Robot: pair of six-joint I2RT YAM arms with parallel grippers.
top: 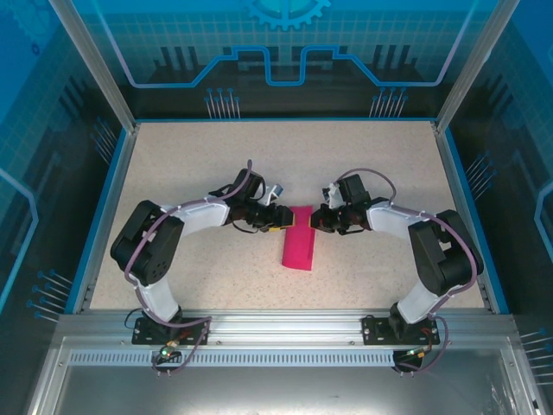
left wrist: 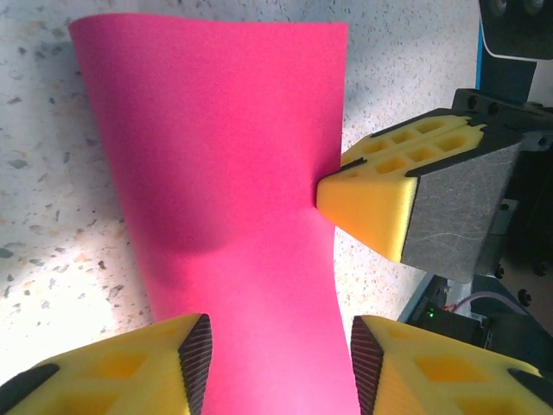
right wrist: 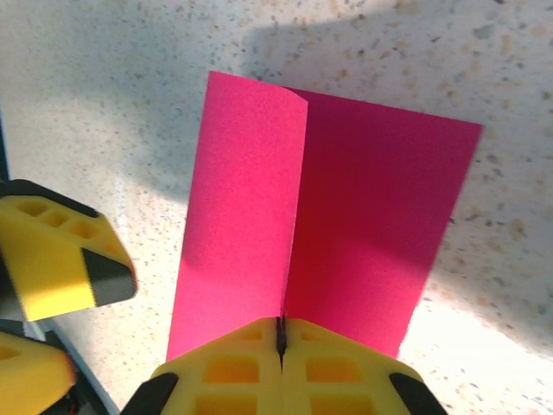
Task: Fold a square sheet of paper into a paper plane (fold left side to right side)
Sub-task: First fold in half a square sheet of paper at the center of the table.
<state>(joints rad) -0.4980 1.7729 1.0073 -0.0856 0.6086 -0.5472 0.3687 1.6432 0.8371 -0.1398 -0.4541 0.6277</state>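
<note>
Wrist cameras made plain what overhead left vague: right pincer (right wrist: pixel 281 333) pinching the folded magenta-pink paper sheet (right wrist: pixel 337 225), left pincer (left wrist: pixel 281 354) wide astride it.

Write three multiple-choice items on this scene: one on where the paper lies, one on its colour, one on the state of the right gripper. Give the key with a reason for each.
1. Where does the sheet of paper lie on the table?
A. by the far left corner
B. between the left gripper and the right gripper
C. at the table's right edge

2. What colour is the sheet of paper?
A. white
B. blue
C. magenta-pink

3. In what state is the right gripper?
A. shut on the sheet's edge
B. open, high above the sheet
C. open, off to one side of the sheet

Key:
1 B, since the top view shows the sheet mid-table with a gripper at each side of its far end.
2 C, as all three views show.
3 A, since the right wrist view shows the fingers pressed together with the paper's edge between them.
</note>
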